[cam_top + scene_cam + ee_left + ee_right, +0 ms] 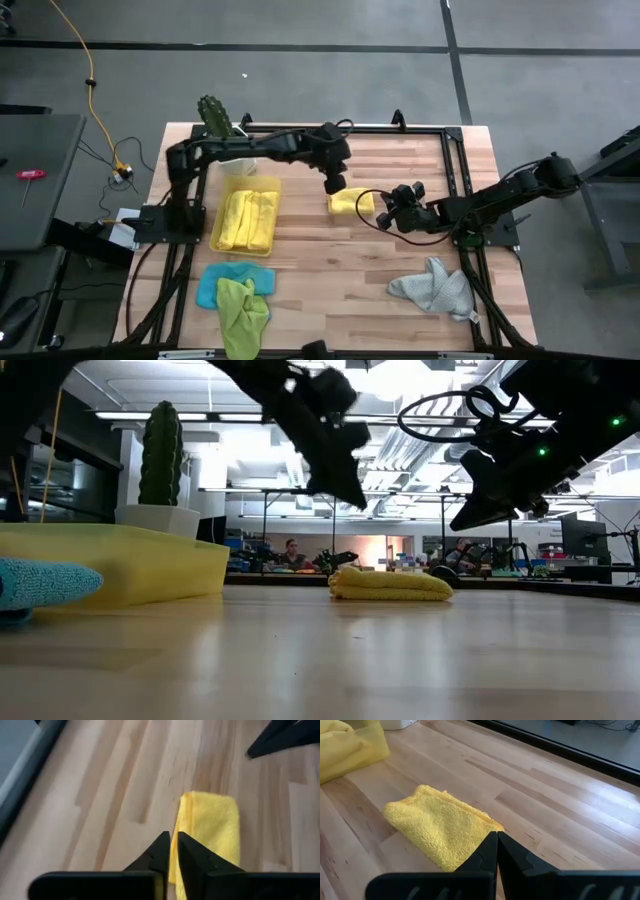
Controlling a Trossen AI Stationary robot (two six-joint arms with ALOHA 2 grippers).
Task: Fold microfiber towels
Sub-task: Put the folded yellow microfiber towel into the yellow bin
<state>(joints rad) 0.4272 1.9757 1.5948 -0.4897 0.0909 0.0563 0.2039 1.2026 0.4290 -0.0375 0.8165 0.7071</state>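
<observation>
A folded yellow microfiber towel [352, 203] [390, 585] lies flat on the wooden table near its middle. My left gripper [335, 185] [173, 840] hangs in the air above the towel's left end. Its fingers are parted by only a narrow gap, with nothing between them. My right gripper [385, 216] [495, 837] is shut and hovers just right of the towel [440, 827], pointing at it from above. In the low view both grippers [352, 500] [462, 523] are clear of the cloth.
A translucent yellow tray [247, 182] at the left holds folded yellow towels [248, 222]. Near the front edge lie a blue towel [212, 284], a lime green one [243, 312] and a crumpled grey one [435, 288]. A potted cactus [213, 116] stands at the far left.
</observation>
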